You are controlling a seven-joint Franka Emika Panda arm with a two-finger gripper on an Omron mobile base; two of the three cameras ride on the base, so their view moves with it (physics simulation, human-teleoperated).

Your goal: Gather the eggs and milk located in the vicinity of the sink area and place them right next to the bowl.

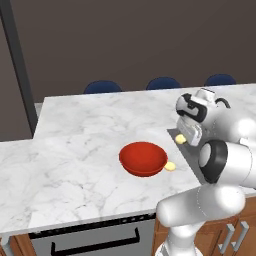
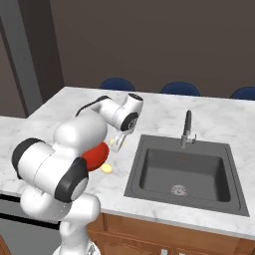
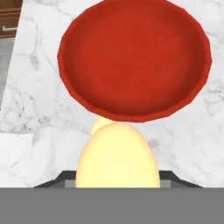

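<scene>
My gripper point(image 1: 184, 134) hangs above the counter between the sink point(image 2: 184, 172) and the red bowl point(image 1: 143, 158), shut on a pale-yellow egg point(image 1: 180, 139). That held egg point(image 3: 117, 157) looms large in the hand view, just in front of the bowl point(image 3: 134, 57). A second egg point(image 1: 170, 166) lies on the marble right beside the bowl's rim, and it peeks out behind the held one point(image 3: 99, 125). From the right base view the gripper point(image 2: 118, 141) sits above the bowl point(image 2: 97, 155) and the lying egg point(image 2: 106, 169). The milk is out of view.
The dark faucet point(image 2: 187, 128) stands at the back of the sink. Blue chair backs point(image 1: 102, 87) line the far side of the marble island point(image 1: 100, 112). An oven front point(image 1: 95, 240) sits below the counter edge.
</scene>
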